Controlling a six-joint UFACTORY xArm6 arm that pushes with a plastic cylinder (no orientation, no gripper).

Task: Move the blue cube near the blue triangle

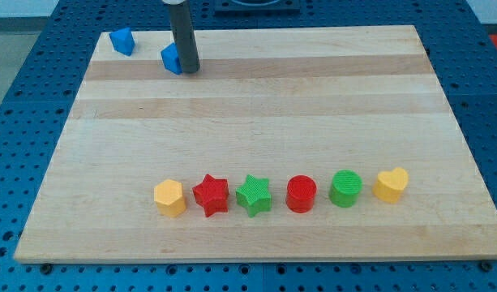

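Rod tip at the blue cube, far-left part of the board.

Near the board's [256, 113] bottom edge runs a row of six blocks, from the view's left: a yellow hexagon [169, 197], a red star [211, 195], a green star [254, 195], a red cylinder [301, 194], a green cylinder [345, 188] and a yellow heart [391, 184]. Well beyond them, close to the top edge, my tip [189, 69] touches the right side of the blue cube [171, 58]; the rod has no jaws and holds nothing. The blue triangle [122, 40] sits near the top-left corner, a little left of the cube and apart from it.
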